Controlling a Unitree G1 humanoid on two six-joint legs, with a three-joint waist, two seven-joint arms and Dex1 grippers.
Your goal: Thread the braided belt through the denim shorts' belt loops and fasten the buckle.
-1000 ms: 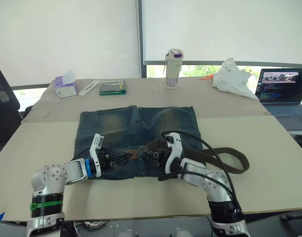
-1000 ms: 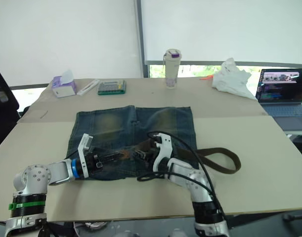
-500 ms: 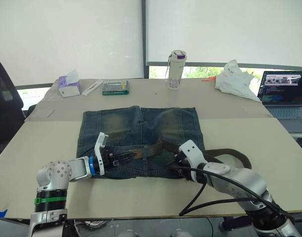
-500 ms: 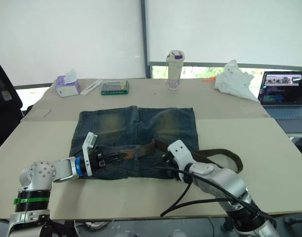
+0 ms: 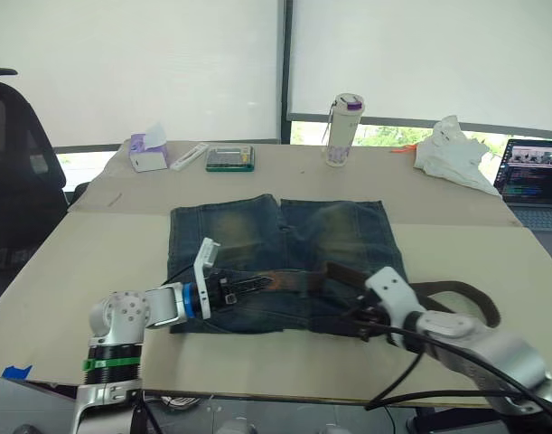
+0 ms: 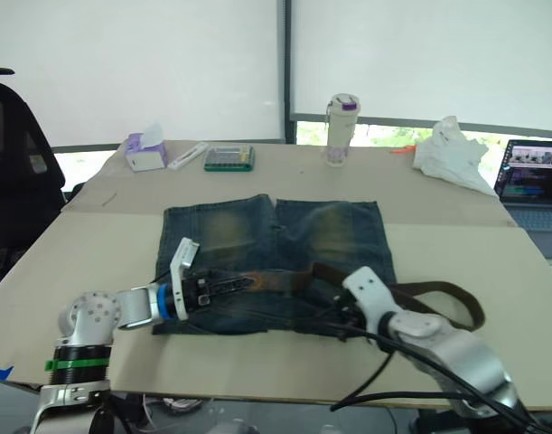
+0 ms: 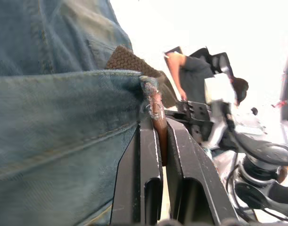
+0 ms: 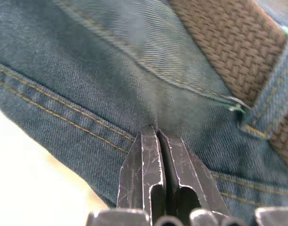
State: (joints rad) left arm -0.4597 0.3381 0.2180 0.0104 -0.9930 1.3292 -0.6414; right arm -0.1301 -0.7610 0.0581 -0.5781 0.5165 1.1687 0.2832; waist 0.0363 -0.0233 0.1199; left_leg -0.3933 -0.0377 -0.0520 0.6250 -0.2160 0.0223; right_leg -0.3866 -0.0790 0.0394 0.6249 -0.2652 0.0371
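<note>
Left, gripper (image 7: 155, 141) pinches belt (image 5: 285, 280) tip to guide it; right gripper (image 8: 158, 141), closed, pins shorts (image 5: 248, 226) flat.

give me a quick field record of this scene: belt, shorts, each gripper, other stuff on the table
belt: lies along the shorts' waistband, free end looping off past the right side
shorts: flat on the table, waistband toward the robot
left gripper: shut on the belt end at the waistband
right gripper: shut, tips on the denim by a belt loop
other: bottle, tissue box, green case, laptop
</note>
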